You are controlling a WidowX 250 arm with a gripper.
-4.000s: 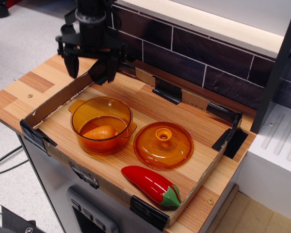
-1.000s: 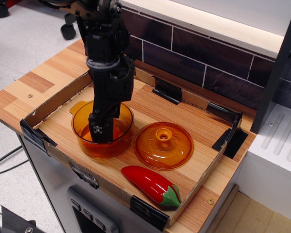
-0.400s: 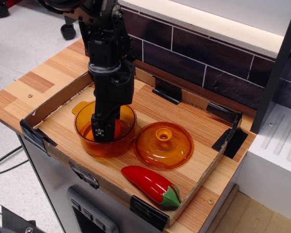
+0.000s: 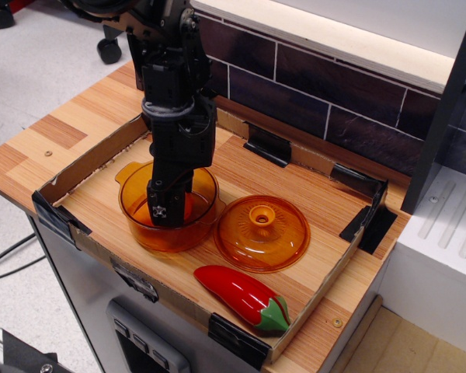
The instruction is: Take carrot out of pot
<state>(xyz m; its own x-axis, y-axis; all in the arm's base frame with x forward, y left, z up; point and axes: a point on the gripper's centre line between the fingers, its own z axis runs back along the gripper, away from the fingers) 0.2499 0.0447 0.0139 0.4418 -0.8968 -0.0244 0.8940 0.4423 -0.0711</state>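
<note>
Now gripper [image 4: 165, 211] reaches down inside pot [image 4: 136, 220].

Lid [image 4: 262, 231] crowds pot [image 4: 137, 219] — left side open.

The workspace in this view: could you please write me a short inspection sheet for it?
Surface: wooden counter carrying a shallow cardboard tray with black clips at its corners.
Job's things: amber pot at the tray's left; the carrot is hidden behind the claw, only an orange glimpse beside it.
Clutter: amber lid knob-up right of the pot; red pepper at the front edge.
Claw: claw lowered inside the pot; open or shut cannot be told.
Cables: dark cables low on the left, by the floor.
Surroundings: dark tiled wall behind, white unit to the right.
</note>
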